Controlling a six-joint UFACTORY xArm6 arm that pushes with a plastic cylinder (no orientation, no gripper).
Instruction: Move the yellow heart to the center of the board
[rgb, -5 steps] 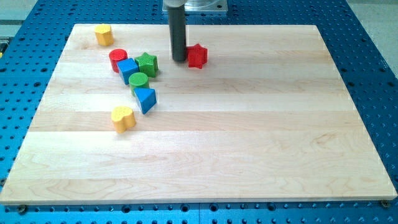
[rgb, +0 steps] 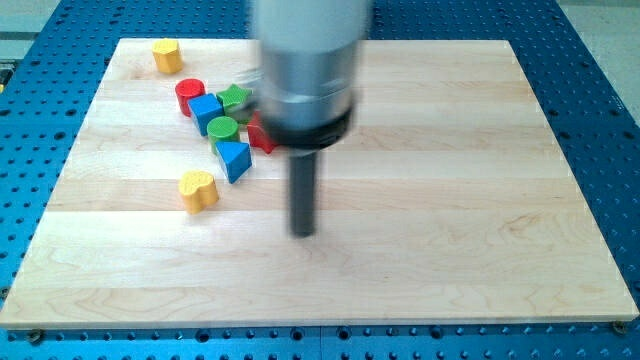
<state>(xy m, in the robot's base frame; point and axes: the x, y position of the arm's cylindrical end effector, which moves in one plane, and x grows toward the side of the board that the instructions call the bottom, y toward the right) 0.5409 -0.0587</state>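
Note:
The yellow heart (rgb: 198, 190) lies on the wooden board (rgb: 450, 250) at the view's left, below the block cluster. My tip (rgb: 303, 233) rests on the board to the right of the heart and slightly lower, about a hundred pixels away, not touching it. The arm is blurred from motion and its wide body covers part of the board's top middle.
A cluster sits at upper left: red cylinder (rgb: 188, 94), blue block (rgb: 205, 109), green star (rgb: 235, 96), green cylinder (rgb: 222, 128), blue triangle (rgb: 235, 158), and a red block (rgb: 262, 136) partly hidden by the arm. A yellow block (rgb: 166, 55) sits near the top-left corner.
My tip has moved from beside the red star near the top down toward the board's middle. The red block now lies lower and further left, next to the green cylinder.

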